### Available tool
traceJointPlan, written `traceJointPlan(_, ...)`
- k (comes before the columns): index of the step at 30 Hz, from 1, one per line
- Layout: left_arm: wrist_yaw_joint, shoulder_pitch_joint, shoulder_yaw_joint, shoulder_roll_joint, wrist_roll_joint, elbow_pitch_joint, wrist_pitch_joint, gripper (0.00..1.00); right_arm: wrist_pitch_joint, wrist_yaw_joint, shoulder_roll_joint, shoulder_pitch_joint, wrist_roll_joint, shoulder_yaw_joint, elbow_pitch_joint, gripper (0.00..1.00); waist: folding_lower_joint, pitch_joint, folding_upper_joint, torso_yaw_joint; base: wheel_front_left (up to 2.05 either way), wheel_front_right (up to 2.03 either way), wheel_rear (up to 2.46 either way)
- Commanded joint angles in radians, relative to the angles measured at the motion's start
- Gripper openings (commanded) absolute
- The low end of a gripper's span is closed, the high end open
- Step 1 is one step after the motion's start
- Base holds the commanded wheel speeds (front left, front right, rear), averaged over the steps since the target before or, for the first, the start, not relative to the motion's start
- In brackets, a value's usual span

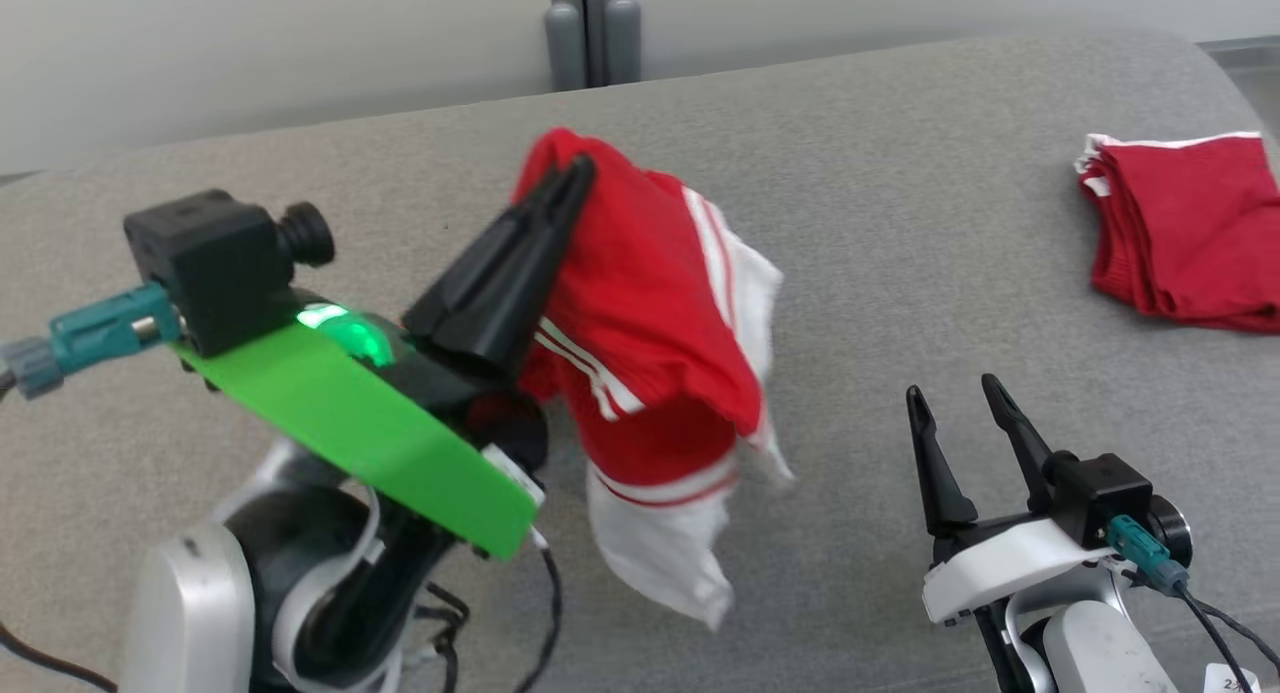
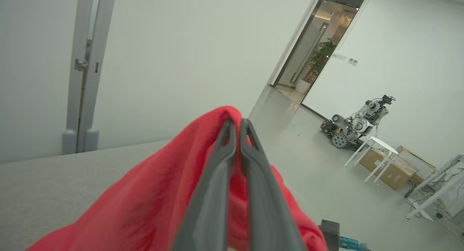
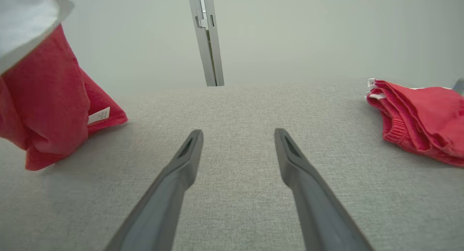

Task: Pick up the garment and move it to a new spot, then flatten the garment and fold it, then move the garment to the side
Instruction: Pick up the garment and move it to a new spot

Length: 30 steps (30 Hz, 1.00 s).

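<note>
Two end effectors: both above the grey bench [image 1: 900, 173], both left of the folded red stack [image 1: 1190, 233].
Left end effector [image 1: 572, 173]: fingers pressed together, clamped on a top fold of the garment [image 1: 650, 303]; well apart from the stack, on its left, raised off the bench.
Left wrist check: same end effector [image 2: 239, 122], tips together, red cloth [image 2: 145, 200] bunched on both sides of the fingers.
Garment: red, white double stripes [image 1: 590, 363], white panel, a red corner hanging lowest; dangles from the left end effector, crumpled, well left of the stack.
Garment contact: a red corner [image 3: 47, 99] reaches down near the bench surface; cannot tell if it touches.
Garment tag: small white label [image 3: 98, 115] on the side facing the stack.
Right end effector [image 1: 952, 391]: fingers apart, nothing between them; between the garment and the stack, nearer the stack, low over the bench.
Right wrist check: bare grey bench fabric [image 3: 235, 99] between its two fingers [image 3: 188, 160].
Folded red stack: flat on the bench, white trim at its far-left corner, neat layers [image 3: 424, 117].
Door post [image 1: 592, 33]: grey, behind the bench's back edge, left of the stack.
Left wrist plate: green plate [image 1: 370, 423], lit green light on it.
Background, left wrist view: second robot [image 2: 357, 124], white stool [image 2: 373, 149], cardboard boxes [image 2: 395, 167] on the floor.
</note>
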Motion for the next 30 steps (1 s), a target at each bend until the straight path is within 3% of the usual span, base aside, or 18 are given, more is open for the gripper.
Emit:
traceJointPlan(1, 0.026, 0.023, -0.031, -0.001, -0.032, -0.037, 0.009, 0.0, 0.0, -0.002, -0.001, 0.014, 0.009, -0.003, -0.001, 1.0, 0.0001, -0.023, -0.0001, -0.07, 0.0, 0.0, 0.0)
traceJointPlan(7, 0.184, 0.022, -0.163, -0.004, -0.208, -0.16, -0.042, 0.0, 0.0, -0.002, -0.001, -0.004, 0.025, -0.008, -0.006, 1.0, 0.0001, -0.001, -0.0001, -0.134, 0.0, 0.0, 0.0)
traceJointPlan(12, 0.267, -0.044, -0.17, -0.004, -0.273, -0.098, -0.115, 0.0, 0.0, -0.002, -0.001, -0.021, 0.042, 0.001, -0.001, 1.0, 0.0001, 0.015, -0.0001, -0.183, 0.0, 0.0, 0.0)
traceJointPlan(17, 0.277, -0.1, -0.118, 0.012, -0.27, 0.091, -0.133, 0.0, 0.0, -0.002, -0.001, -0.029, 0.061, 0.007, 0.006, 1.0, 0.0001, 0.027, -0.0001, -0.224, 0.0, 0.0, 0.0)
traceJointPlan(22, 0.245, -0.135, -0.025, 0.093, -0.217, 0.331, -0.191, 0.0, 0.0, -0.002, -0.001, -0.038, 0.074, 0.014, 0.012, 1.0, 0.0001, 0.04, -0.0001, -0.262, 0.0, 0.0, 0.0)
traceJointPlan(30, 0.25, -0.193, 0.156, 0.155, -0.24, 0.754, -0.299, 0.0, 0.0, -0.002, 0.0, -0.048, 0.078, 0.018, 0.025, 1.0, 0.0001, 0.068, -0.0001, -0.289, 0.0, 0.0, 0.0)
